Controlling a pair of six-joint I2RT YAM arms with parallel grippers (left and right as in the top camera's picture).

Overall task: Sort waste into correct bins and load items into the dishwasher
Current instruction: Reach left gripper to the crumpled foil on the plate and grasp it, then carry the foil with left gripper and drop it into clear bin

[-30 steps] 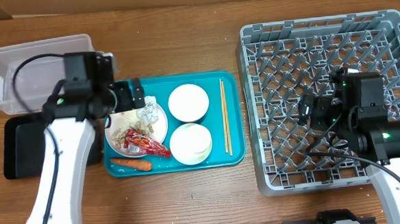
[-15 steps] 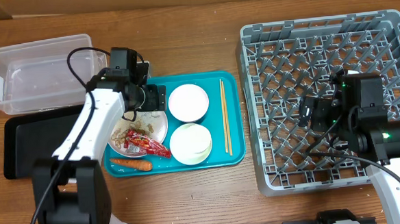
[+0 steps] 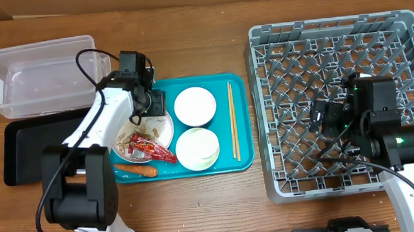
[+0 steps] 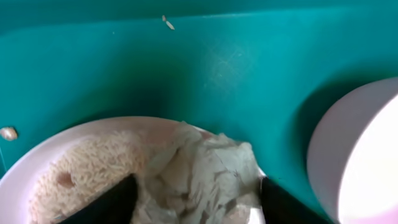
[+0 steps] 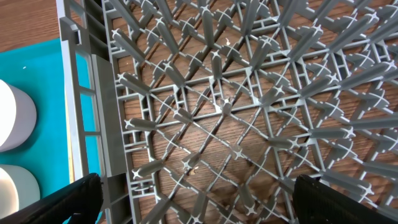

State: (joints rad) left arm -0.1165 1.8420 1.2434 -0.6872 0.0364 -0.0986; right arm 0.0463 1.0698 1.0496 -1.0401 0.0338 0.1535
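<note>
The grey dish rack (image 5: 205, 93) fills our view beneath the right jaws (image 5: 196, 186), which are spread wide. The teal tray (image 4: 186, 68) lies beyond the left jaws (image 4: 196, 196), and to their right a white bowl (image 4: 360, 162) is cut off by the frame. Between them, on the white plate (image 4: 25, 180) beside rice grains (image 4: 81, 174), sits the crumpled whitish ball (image 4: 205, 162) of thin wrap or tissue. The fingers flank it, but we cannot tell whether they pinch it.

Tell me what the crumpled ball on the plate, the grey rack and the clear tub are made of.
Crumpled whitish ball: likely thin plastic film or tissue, with sharp creases and a dull sheen. Large grey lattice dish rack: moulded plastic, matte, with uniform pegs. Clear rectangular tub: thin plastic, glossy, with see-through walls.
</note>
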